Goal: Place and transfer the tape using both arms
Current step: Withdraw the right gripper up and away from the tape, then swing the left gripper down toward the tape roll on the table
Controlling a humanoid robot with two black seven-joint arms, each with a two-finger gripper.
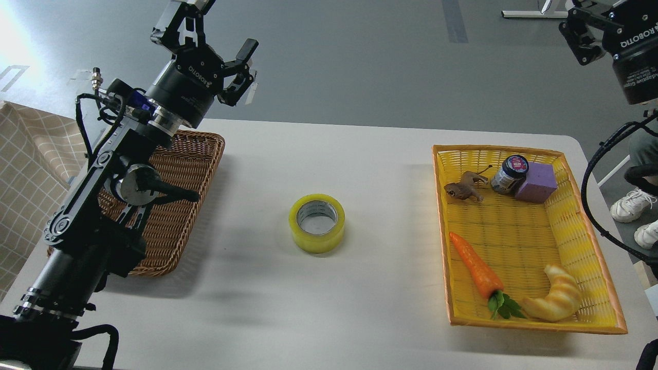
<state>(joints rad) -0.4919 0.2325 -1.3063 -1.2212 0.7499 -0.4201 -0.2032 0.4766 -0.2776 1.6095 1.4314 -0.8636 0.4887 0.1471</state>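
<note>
The tape, a yellow roll with a grey-white core, lies flat on the white table near its middle, touched by nothing. My left gripper is open and empty, raised high above the table's far left edge, well up and left of the tape. My right gripper is at the top right corner, high above and beyond the table. Its fingertips are cut off by the view's edge. One finger link stands spread wide, so it looks open and empty.
A brown wicker basket sits at the left, partly under my left arm. A yellow basket at the right holds a carrot, a croissant, a jar, a purple block and a toy animal.
</note>
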